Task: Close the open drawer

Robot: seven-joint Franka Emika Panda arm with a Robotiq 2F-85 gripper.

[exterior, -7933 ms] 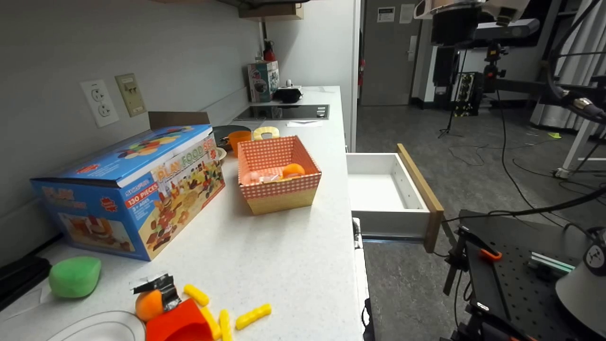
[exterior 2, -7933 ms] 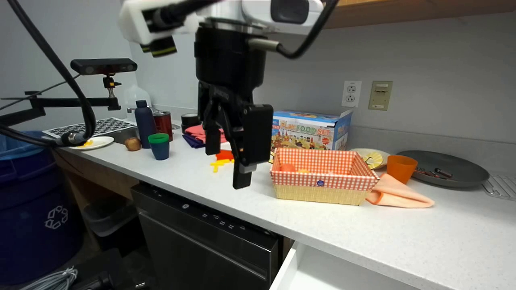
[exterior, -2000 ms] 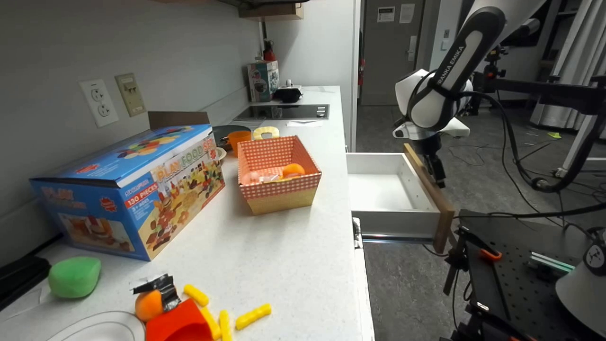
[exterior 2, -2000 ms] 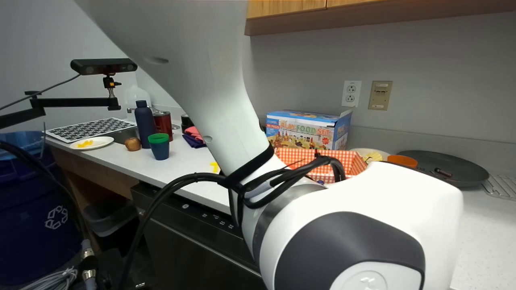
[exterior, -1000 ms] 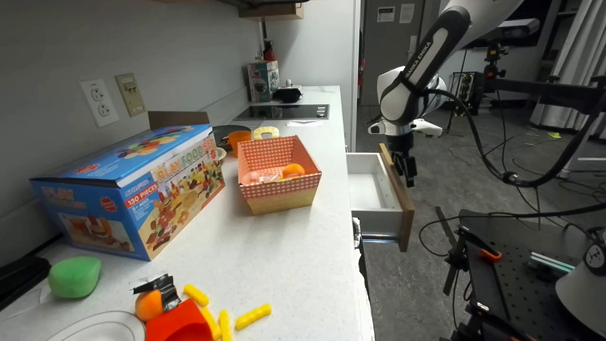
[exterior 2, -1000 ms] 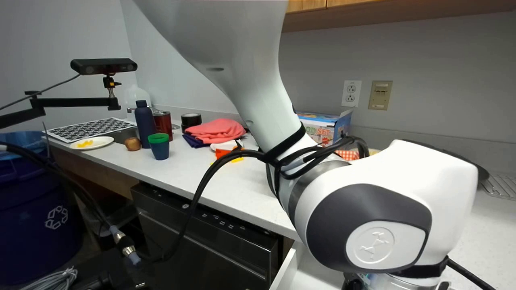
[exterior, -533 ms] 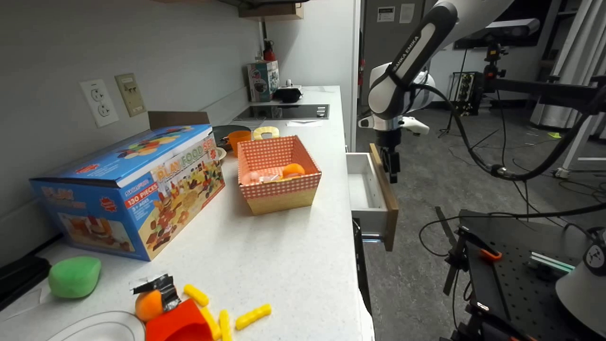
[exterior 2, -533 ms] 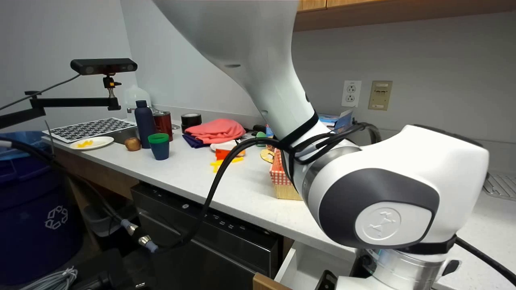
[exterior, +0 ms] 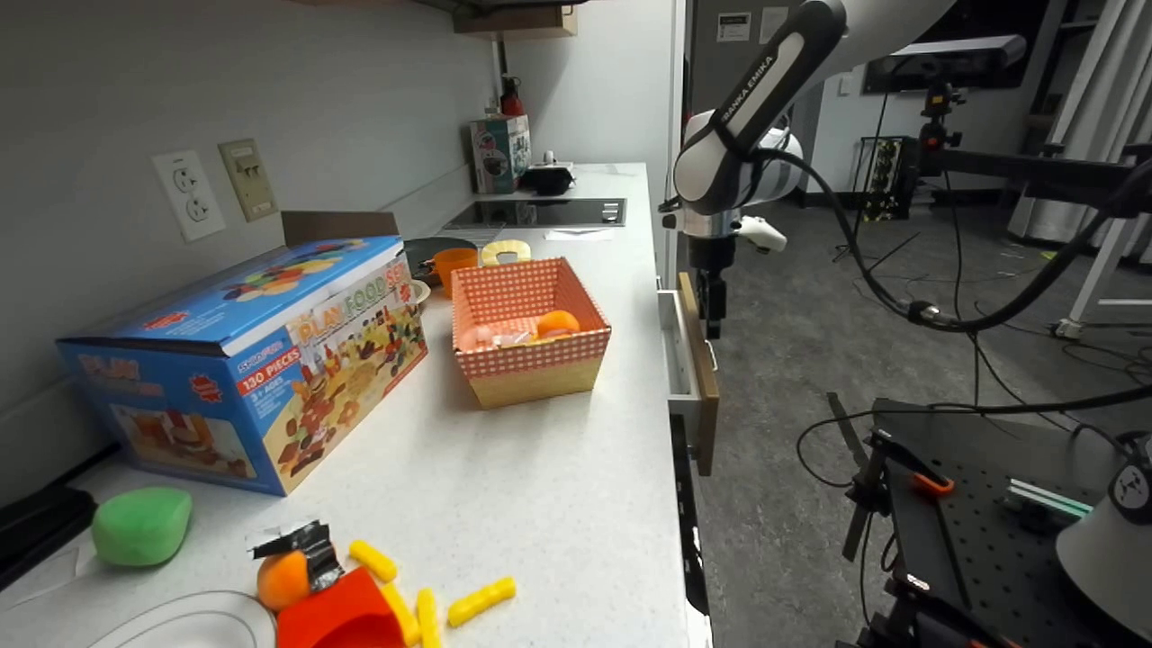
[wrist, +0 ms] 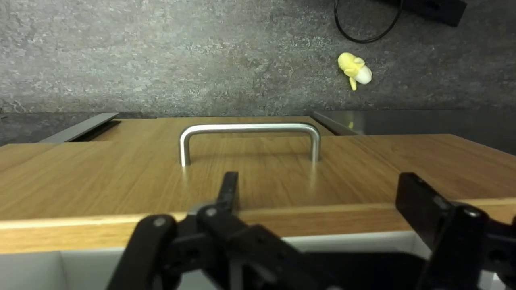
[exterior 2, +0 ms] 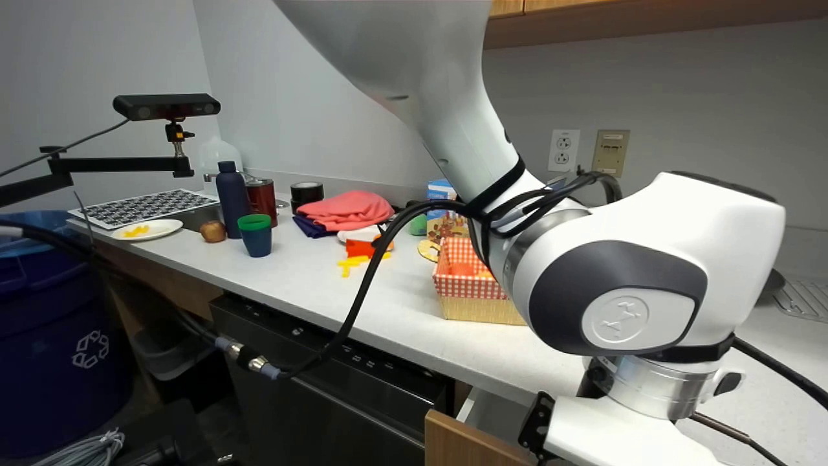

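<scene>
The drawer point(exterior: 702, 378) stands partly open right of the centre of the frame in an exterior view, jutting out from under the right edge of the table point(exterior: 576, 504), with only a narrow strip of white interior showing. In an exterior view its wooden front point(exterior 2: 462, 443) shows at the bottom edge, right of centre, partly covered by the robot's arm point(exterior 2: 614, 291), which takes up much of the right half.

In the wrist view the tool point(wrist: 320, 189) is spread wide: its fingers point(wrist: 419, 205) are well apart, one left of centre and one toward the right, both overlapping the top edge of the wooden front. Whether they touch it cannot be told. The drawer's metal handle point(wrist: 250, 128) lies just above the middle of that frame, in view beyond the fingers. A small yellow-and-white toy point(wrist: 354, 71) lies on the gray floor point(wrist: 161, 60) in the upper right.

On the table, a red-checked basket point(exterior: 531, 382) sits near the middle of the frame in an exterior view, holding an orange item point(exterior: 558, 322) among other pieces. A play food box point(exterior: 243, 360) stands to its left. In an exterior view a dark blue bottle point(exterior 2: 233, 200) stands upright at the left, near a green-rimmed cup point(exterior 2: 255, 239); a pink cloth point(exterior 2: 349, 210) lies farther right.
</scene>
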